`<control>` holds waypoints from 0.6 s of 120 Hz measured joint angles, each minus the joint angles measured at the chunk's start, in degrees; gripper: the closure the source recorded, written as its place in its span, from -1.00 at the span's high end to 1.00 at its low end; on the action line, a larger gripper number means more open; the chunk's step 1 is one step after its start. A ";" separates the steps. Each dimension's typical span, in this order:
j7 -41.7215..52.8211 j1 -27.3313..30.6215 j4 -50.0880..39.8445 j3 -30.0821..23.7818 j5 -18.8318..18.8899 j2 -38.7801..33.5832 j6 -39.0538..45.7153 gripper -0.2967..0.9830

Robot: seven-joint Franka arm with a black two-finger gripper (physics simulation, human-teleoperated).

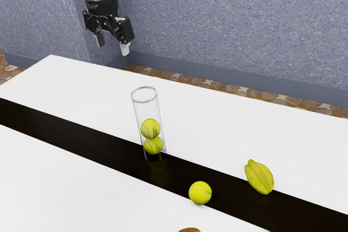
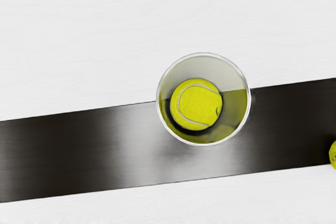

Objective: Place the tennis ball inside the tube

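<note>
Tube [image 1: 139, 113] held two balls [image 1: 150, 129].
Stood upright, lower than the released end effector [image 1: 112, 46]; third ball [image 1: 200, 193] lay outside.

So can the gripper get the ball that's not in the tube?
Probably yes. The gripper is open and empty, and nothing sits on or against the loose ball. It might have to steer clear of the tube on the way.

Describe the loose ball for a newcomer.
Across the white table runs a black stripe with a clear tube on it. At the stripe's edge lies the loose ball: round and seamed, unlike the ridged yellow fruit, and outside the tube, unlike the two stacked balls.
</note>
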 joint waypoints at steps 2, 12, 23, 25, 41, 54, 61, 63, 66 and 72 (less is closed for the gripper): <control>0.02 0.01 -0.01 0.00 -0.01 0.02 -0.06 0.54; 0.09 0.17 -0.01 -0.04 -0.24 0.14 -0.26 0.54; 0.14 0.30 0.02 -0.02 -1.44 1.25 -0.24 0.54; 0.15 0.27 0.02 -0.01 -1.62 1.33 -0.27 0.54; 0.16 0.22 -0.81 -0.17 -2.49 1.24 -0.03 0.54; 0.13 0.78 -4.54 -1.37 -3.68 -1.52 0.34 0.54; -0.16 2.14 -9.45 -3.64 -4.09 -4.61 1.23 0.54; -0.25 2.36 -10.81 -4.09 -4.18 -5.27 1.60 0.54; -0.39 2.92 -12.49 -5.01 -4.30 -5.96 2.16 0.54; -0.64 3.91 -14.81 -7.07 -4.47 -6.45 3.12 0.54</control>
